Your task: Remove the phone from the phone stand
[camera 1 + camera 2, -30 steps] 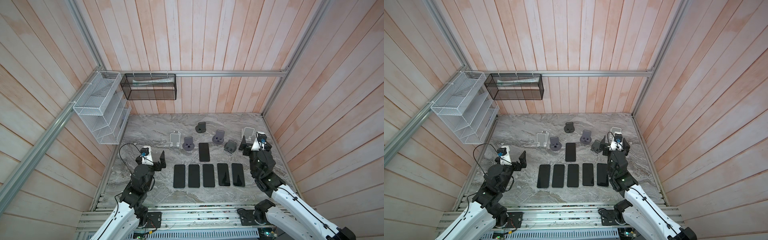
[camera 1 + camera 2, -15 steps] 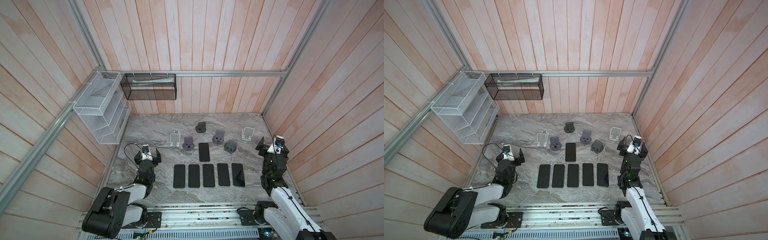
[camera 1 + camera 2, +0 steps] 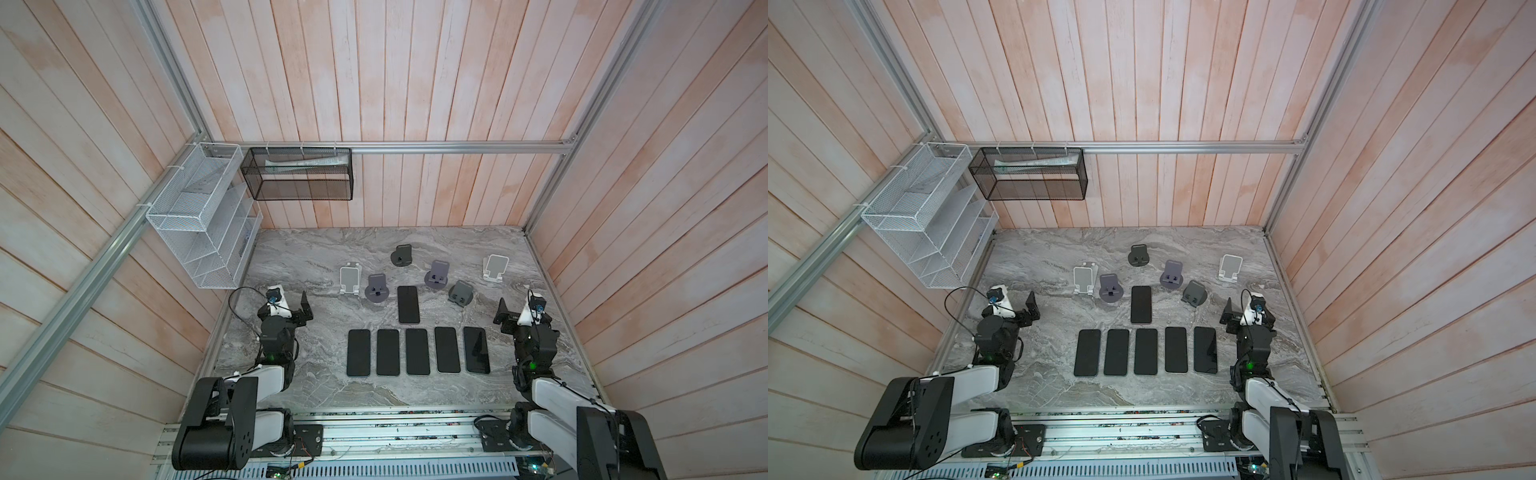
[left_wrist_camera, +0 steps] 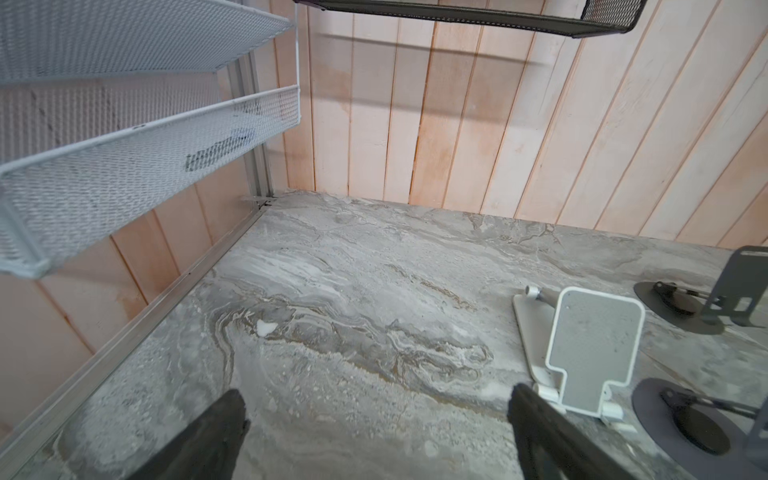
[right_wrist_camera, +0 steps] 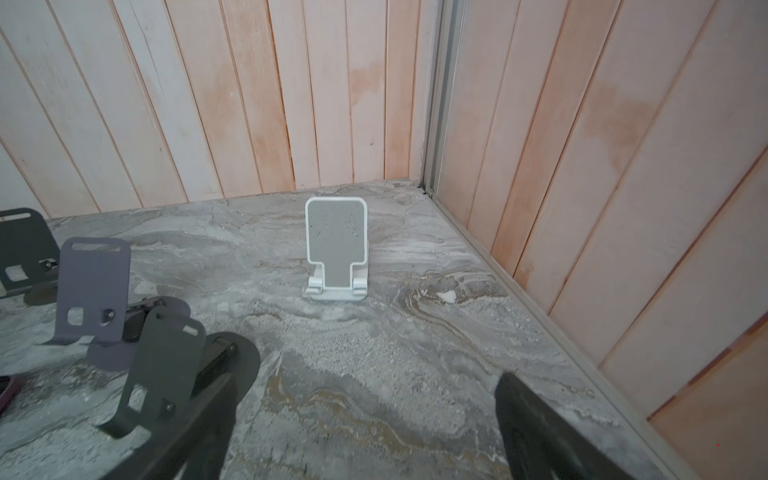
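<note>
Left gripper (image 4: 376,392) and right gripper (image 5: 365,374): jaws apart, empty. Stand (image 5: 336,245) ahead of right gripper; phones (image 3: 417,351) flat between grippers.

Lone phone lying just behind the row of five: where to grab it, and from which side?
Take the lone phone across its two long edges, coming straight down from above. It lies flat on the table, so only the thin edges offer purchase, and the short width probably suits the jaws best. Aim at its nearer half, because the purple stand crowds its far left corner.
</note>
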Controlling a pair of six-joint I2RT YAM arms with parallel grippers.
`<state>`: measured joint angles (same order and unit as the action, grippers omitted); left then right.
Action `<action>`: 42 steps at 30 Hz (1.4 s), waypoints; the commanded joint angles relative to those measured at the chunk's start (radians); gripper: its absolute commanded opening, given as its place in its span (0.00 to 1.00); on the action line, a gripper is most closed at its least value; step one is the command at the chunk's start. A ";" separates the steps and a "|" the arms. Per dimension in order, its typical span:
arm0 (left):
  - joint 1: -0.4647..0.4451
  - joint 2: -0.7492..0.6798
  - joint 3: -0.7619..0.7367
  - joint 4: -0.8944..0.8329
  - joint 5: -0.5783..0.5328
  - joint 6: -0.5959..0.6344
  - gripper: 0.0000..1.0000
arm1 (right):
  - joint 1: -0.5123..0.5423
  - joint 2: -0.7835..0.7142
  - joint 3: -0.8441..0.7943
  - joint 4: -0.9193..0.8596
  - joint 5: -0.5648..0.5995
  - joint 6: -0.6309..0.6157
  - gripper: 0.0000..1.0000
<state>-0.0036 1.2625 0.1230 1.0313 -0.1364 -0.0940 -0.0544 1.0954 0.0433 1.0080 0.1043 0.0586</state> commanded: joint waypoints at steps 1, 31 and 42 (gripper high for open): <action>0.004 -0.006 -0.084 0.244 -0.053 -0.018 1.00 | -0.004 0.077 -0.031 0.256 -0.032 0.037 0.98; -0.004 0.279 0.154 0.102 -0.035 0.041 1.00 | 0.002 0.425 0.189 0.217 -0.041 0.002 0.98; -0.004 0.279 0.153 0.102 -0.035 0.040 1.00 | 0.038 0.425 0.199 0.197 -0.010 -0.035 0.98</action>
<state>-0.0048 1.5448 0.2657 1.1400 -0.1619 -0.0563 -0.0277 1.5311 0.2279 1.2160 0.0776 0.0471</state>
